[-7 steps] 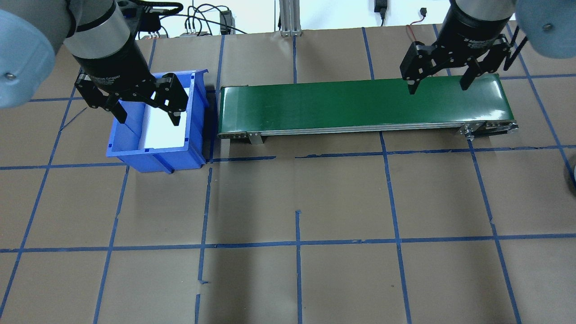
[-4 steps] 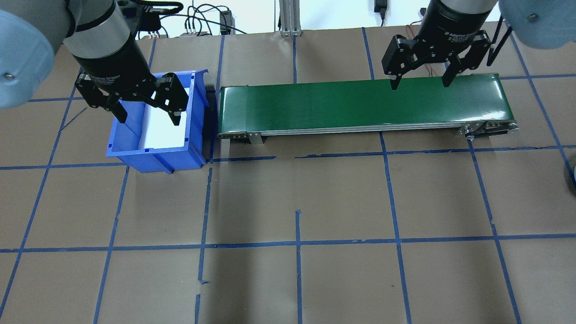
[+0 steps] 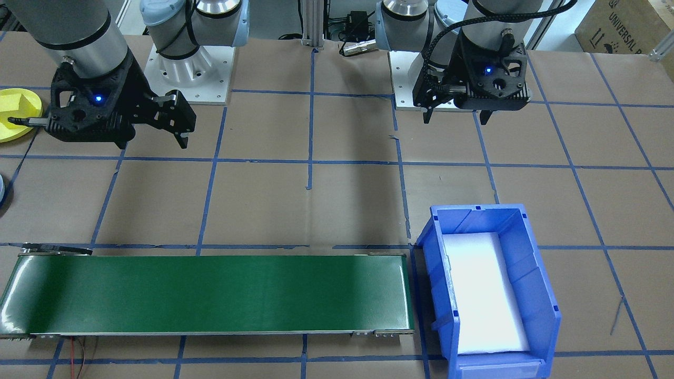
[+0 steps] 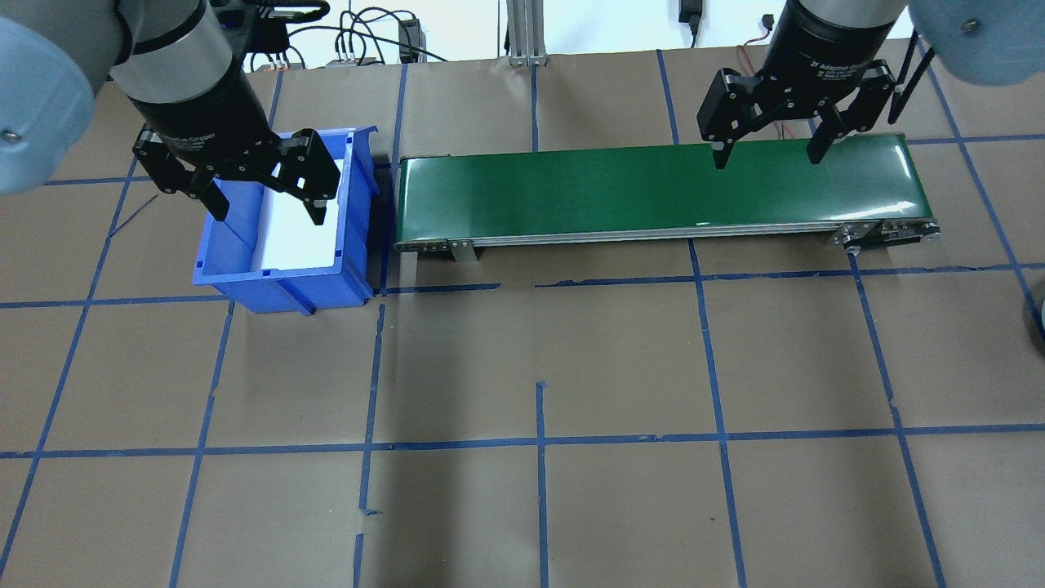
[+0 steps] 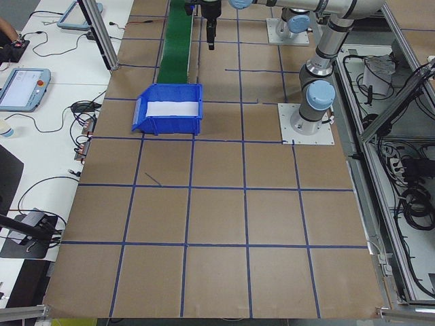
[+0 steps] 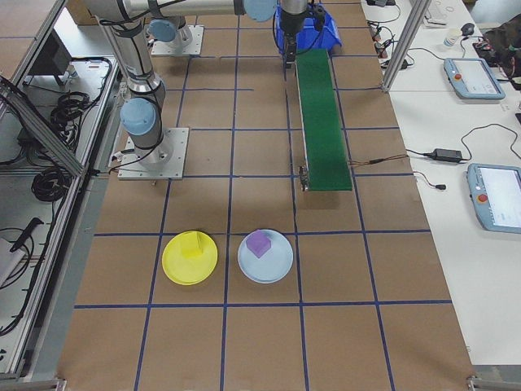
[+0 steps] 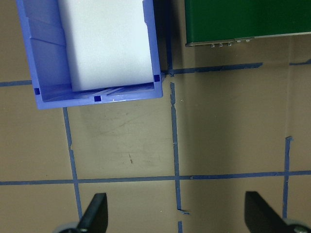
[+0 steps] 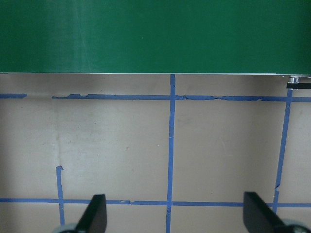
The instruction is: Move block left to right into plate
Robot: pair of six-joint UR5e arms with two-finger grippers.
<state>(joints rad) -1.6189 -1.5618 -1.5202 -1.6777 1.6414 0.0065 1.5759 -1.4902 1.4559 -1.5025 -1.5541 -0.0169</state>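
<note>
Left gripper [image 4: 265, 208] hangs above bare table on the robot's side of the blue bin [image 4: 282, 278], jaws spread wide, nothing between them. The bin sits toward the table's far left corner as seen from behind the robot, holds only a white liner [image 4: 298, 237], and stands just off the left end of the green conveyor belt [image 4: 620, 192], which runs along the far edge.

Right gripper [image 4: 766, 153] hangs over bare table on the robot's side of the belt, near its middle, jaws wide apart and empty. The belt surface is bare.

The yellow plate [image 6: 190, 258] lies at the table's right end, on the robot's side, with a yellow block [image 6: 190, 244] resting in it. Just beside it, apart, is a pale blue plate [image 6: 265, 257] carrying a purple block [image 6: 259, 243].
</note>
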